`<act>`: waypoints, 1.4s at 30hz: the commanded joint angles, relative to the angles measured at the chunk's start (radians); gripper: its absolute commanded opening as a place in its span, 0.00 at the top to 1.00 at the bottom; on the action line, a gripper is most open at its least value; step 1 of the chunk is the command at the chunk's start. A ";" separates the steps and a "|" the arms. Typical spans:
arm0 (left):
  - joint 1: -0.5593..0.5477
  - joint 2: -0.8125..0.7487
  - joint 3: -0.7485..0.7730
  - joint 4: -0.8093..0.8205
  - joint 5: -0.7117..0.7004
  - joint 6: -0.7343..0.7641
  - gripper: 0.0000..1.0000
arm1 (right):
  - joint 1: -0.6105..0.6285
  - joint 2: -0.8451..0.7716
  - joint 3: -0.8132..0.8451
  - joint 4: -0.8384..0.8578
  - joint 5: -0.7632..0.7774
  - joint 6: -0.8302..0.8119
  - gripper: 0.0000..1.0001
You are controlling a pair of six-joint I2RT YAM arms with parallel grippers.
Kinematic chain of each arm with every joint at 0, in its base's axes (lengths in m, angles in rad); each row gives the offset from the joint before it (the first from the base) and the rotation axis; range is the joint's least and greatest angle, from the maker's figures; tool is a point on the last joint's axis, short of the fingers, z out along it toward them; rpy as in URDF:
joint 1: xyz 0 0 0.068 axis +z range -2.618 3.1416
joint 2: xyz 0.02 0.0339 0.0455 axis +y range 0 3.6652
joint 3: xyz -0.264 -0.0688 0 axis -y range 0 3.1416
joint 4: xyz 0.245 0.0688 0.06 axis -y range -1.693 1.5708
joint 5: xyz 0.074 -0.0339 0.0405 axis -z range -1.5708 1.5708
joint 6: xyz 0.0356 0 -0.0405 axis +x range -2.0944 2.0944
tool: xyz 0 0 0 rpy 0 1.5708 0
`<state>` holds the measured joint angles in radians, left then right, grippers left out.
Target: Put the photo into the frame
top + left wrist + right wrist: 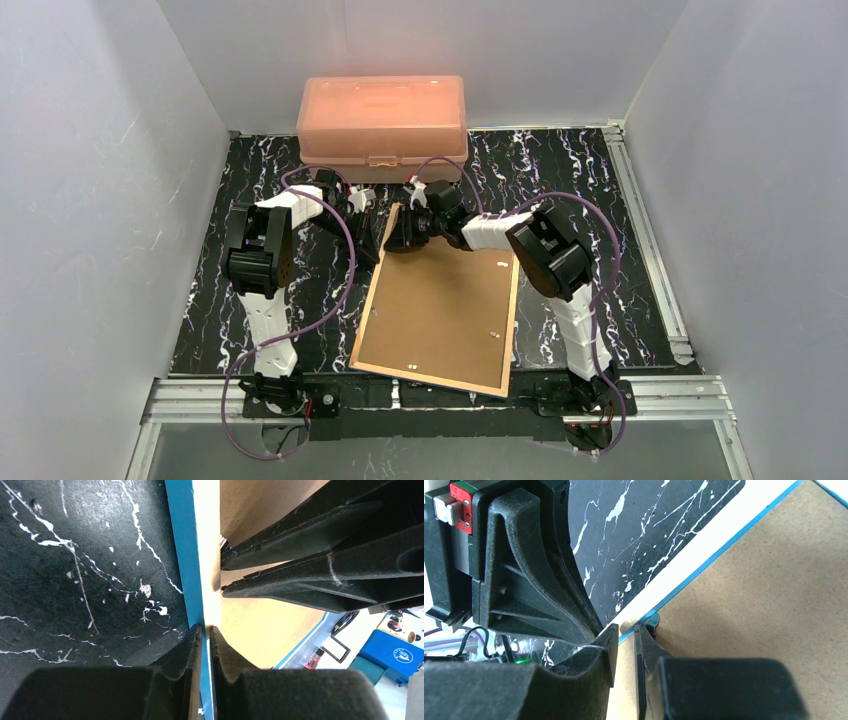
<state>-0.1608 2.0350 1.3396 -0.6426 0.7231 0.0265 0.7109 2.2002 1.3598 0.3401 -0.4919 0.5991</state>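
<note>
The frame (440, 310) rests back side up on the black marbled mat, its brown fibreboard backing showing, and its far left corner looks raised. Both grippers meet at that corner. My left gripper (206, 629) is shut on the frame's thin blue and tan edge (182, 540), which runs between its fingers. My right gripper (626, 629) straddles the tan rim beside the backing (749, 605), one finger on each side. In the top view the left gripper (368, 208) and the right gripper (405, 235) are almost touching. The photo is hidden.
A salmon-pink plastic box (382, 115) stands at the back of the mat (560, 170), just behind both grippers. White walls close in on the left, right and back. The frame's near edge overhangs the rail by the arm bases.
</note>
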 commanded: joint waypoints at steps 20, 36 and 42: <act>-0.024 0.010 -0.031 -0.016 -0.060 0.041 1.00 | -0.042 0.008 0.043 -0.032 -0.063 -0.018 0.71; -0.024 0.013 -0.031 -0.017 -0.056 0.041 1.00 | -0.040 0.014 0.065 -0.089 -0.012 -0.085 0.72; -0.025 0.014 -0.028 -0.017 -0.049 0.038 1.00 | -0.035 0.042 0.082 -0.091 -0.029 -0.096 0.73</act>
<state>-0.1608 2.0335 1.3388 -0.6449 0.7231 0.0334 0.6708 2.2158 1.4117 0.2779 -0.5274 0.5411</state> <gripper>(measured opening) 0.075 0.273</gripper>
